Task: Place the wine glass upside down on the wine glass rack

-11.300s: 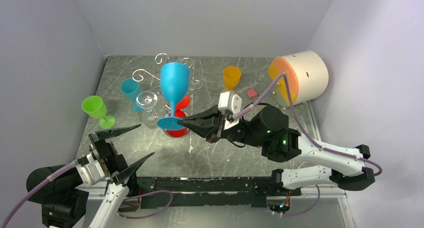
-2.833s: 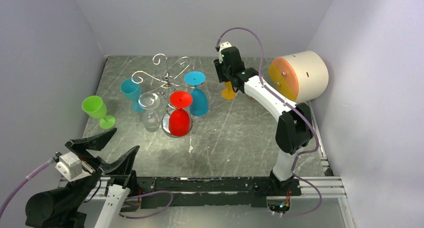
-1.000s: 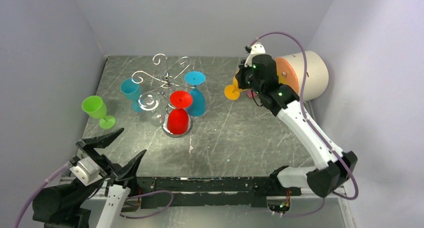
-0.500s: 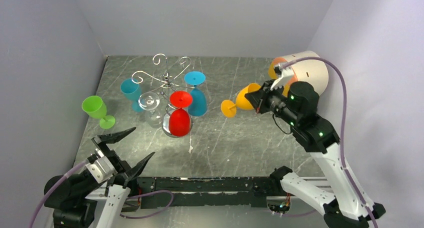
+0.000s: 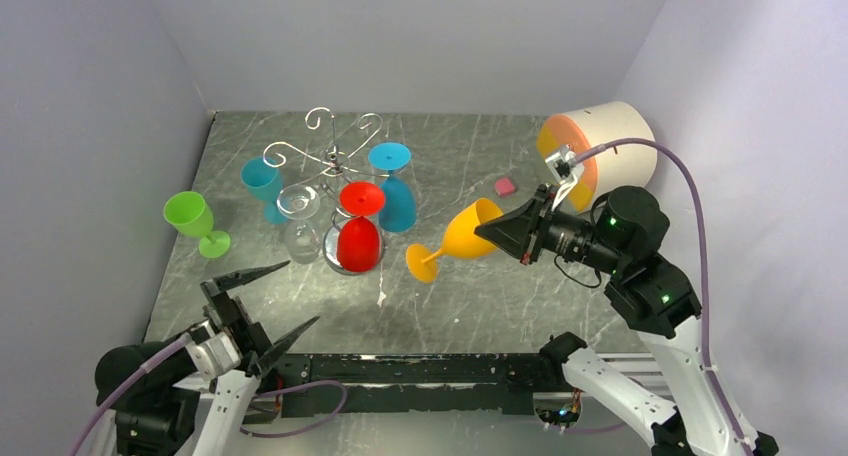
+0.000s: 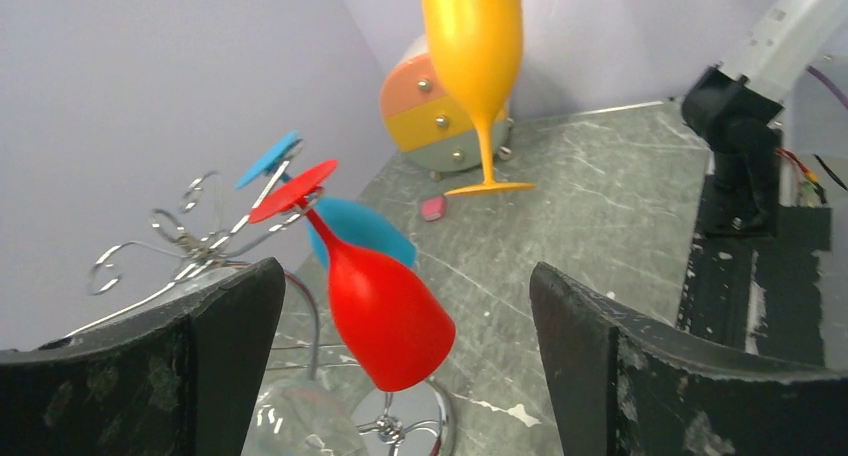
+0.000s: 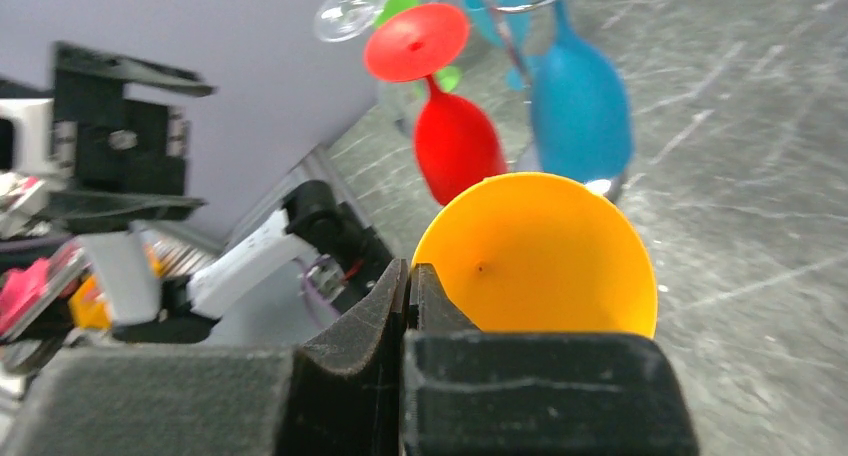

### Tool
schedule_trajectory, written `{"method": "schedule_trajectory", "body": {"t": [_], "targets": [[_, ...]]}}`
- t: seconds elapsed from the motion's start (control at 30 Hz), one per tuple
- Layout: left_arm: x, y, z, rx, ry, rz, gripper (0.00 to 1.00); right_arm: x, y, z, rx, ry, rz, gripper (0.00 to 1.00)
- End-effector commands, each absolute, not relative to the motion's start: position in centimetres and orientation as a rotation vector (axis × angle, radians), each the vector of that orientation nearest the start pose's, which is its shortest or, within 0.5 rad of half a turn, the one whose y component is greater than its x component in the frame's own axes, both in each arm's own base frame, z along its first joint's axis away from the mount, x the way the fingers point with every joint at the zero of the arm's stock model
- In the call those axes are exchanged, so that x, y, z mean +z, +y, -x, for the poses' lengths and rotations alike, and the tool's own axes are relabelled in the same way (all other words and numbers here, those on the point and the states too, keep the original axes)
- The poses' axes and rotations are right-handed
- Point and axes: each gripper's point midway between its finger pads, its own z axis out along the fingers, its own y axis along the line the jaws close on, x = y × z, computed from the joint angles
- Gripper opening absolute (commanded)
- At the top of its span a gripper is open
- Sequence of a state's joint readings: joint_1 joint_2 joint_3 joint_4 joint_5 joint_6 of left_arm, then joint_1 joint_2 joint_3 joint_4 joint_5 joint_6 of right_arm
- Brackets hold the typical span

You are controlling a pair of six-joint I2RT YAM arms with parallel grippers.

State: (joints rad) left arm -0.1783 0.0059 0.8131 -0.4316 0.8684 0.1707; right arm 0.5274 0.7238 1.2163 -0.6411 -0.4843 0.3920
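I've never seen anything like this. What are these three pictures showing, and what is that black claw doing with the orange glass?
These are two robot arms bolted at the near edge of a table. The wide picture looks down from above and behind them. The other two come from a small camera on each wrist, so the black shapes at the bottom are that arm's own fingers. The right gripper is shut on the rim of an orange wine glass, held tilted above the table. The left gripper is open and empty. On the table stands a silver wire rack with a red glass and a blue glass hanging upside down. A teal glass and a green glass stand beside it.
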Motion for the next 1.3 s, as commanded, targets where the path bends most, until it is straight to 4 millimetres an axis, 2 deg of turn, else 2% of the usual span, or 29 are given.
{"method": "schedule_trajectory", "body": {"t": [0.0, 0.17, 0.3, 0.37, 0.5, 0.67, 0.87, 1.07, 1.27], "targets": [[35.7, -15.3, -3.9, -0.551, 0.863, -1.075, 0.96, 40.9, 21.5, -10.6, 1.337, 1.641, 0.668, 0.0], [35.6, -16.3, -2.9, -0.618, 0.83, -1.187, 0.91, 42.4, 22.4, -8.3, 1.52, 1.559, 0.747, 0.0], [35.2, -16.7, -2.3, -0.665, 0.82, -1.255, 0.82, 42.4, 23.4, -8.4, 1.65, 1.553, 0.727, 0.0], [34.9, -16.8, -2.1, -0.677, 0.818, -1.27, 0.82, 42.1, 23.9, -8.7, 1.706, 1.542, 0.734, 0.0], [34.4, -16.8, -2.3, -0.671, 0.815, -1.273, 0.82, 42.3, 24.4, -9.8, 1.713, 1.554, 0.696, 0.0], [34.1, -17.0, -2.3, -0.693, 0.808, -1.305, 0.79, 43.3, 24.7, -9.5, 1.771, 1.509, 0.712, 0.0], [34.1, -17.2, -3.1, -0.71, 0.825, -1.32, 0.77, 41.9, 25.4, -11.0, 1.74, 1.582, 0.702, 0.0], [34.8, -17.5, -3.3, -0.739, 0.803, -1.349, 0.76, 42.4, 25.8, -11.0, 1.776, 1.558, 0.717, 0.0], [33.4, -17.9, -4.4, -0.829, 0.847, -1.355, 0.72, 42.9, 26.6, -11.6, 1.794, 1.538, 0.719, 0.0]]}}
